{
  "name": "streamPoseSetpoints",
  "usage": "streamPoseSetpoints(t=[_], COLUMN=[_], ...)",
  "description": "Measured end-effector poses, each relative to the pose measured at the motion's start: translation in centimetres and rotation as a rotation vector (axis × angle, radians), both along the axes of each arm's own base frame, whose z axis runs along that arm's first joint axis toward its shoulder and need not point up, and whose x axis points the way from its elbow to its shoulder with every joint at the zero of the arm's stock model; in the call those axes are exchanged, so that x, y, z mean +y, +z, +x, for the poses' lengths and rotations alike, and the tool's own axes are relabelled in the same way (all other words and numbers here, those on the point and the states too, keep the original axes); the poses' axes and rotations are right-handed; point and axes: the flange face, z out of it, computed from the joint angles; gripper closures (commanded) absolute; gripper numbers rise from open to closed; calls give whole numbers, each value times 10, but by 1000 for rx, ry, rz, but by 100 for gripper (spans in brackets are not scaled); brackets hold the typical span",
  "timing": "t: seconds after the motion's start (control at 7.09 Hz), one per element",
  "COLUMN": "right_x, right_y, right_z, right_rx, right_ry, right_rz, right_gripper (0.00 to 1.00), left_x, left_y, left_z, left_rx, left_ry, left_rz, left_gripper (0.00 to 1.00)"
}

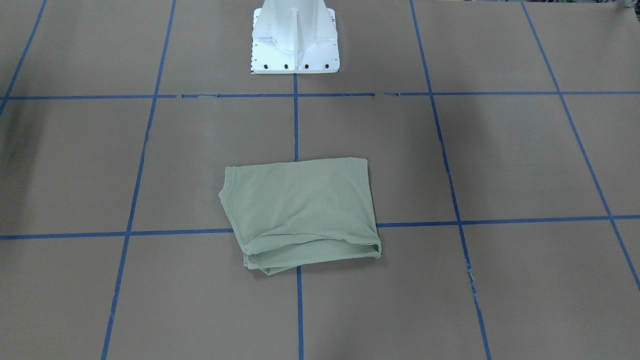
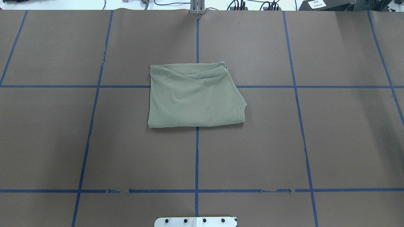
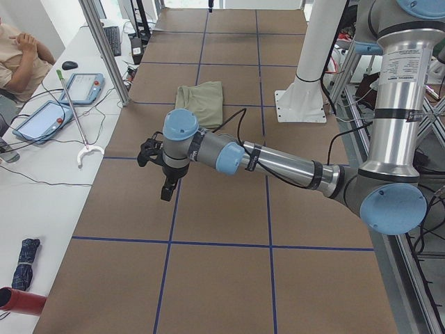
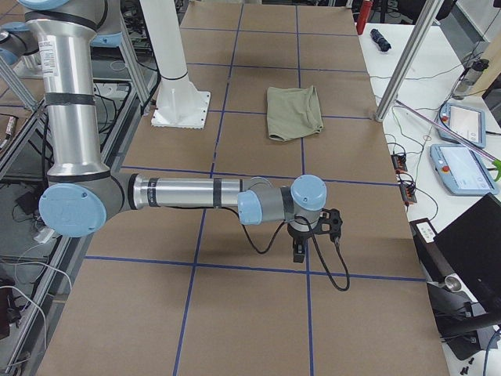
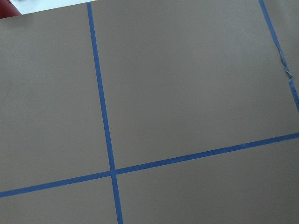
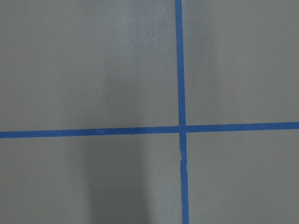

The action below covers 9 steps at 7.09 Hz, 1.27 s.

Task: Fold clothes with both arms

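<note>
The clothes (image 2: 194,96) are one sage-green shirt, folded into a rough rectangle at the middle of the brown table; it also shows as the clothes (image 1: 300,215), (image 3: 201,101), (image 4: 293,112). My left gripper (image 3: 167,191) hangs over bare table far to the shirt's side, fingers pointing down. My right gripper (image 4: 299,252) hovers over bare table at the opposite end, also well away from the shirt. Each gripper shows only in a side view, so I cannot tell whether either is open or shut. Both wrist views hold only brown table and blue tape lines, save for a bit of white bench and a red object at the left one's top left corner.
The white pedestal base (image 1: 295,45) stands behind the shirt. Blue tape (image 2: 197,151) grids the table. A side bench carries tablets (image 3: 82,87), cables and a hook stick, with a seated person (image 3: 17,59) by it. Metal posts (image 4: 407,59) stand at the table's edge.
</note>
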Motion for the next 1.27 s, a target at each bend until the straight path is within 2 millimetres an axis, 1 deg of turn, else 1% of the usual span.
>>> streamPoseSetpoints(t=[0.14,0.42,0.71,0.85,0.99,1.13,1.27], right_x=[0,3,3,3,4,4,4], right_y=[2,6,6,6,6,5,3], right_z=[1,2,2,2,2,2,7], right_rx=[11,24,22,21,19,16,14], right_ry=[2,4,4,4,4,5,16], right_rz=[-1,-5,-7,-7,-8,-8,-6], right_gripper=[0,0,0,0,0,0,0], left_x=[5,16,15,14,14,13,14], left_y=[-1,5,6,13,28,57,87], left_z=[0,0,1,1,1,1,1], left_rx=[8,9,10,8,4,2,3], left_ry=[3,6,8,9,9,10,12], left_rz=[-1,-9,-7,-18,-48,-103,-162], left_gripper=[0,0,0,0,0,0,0])
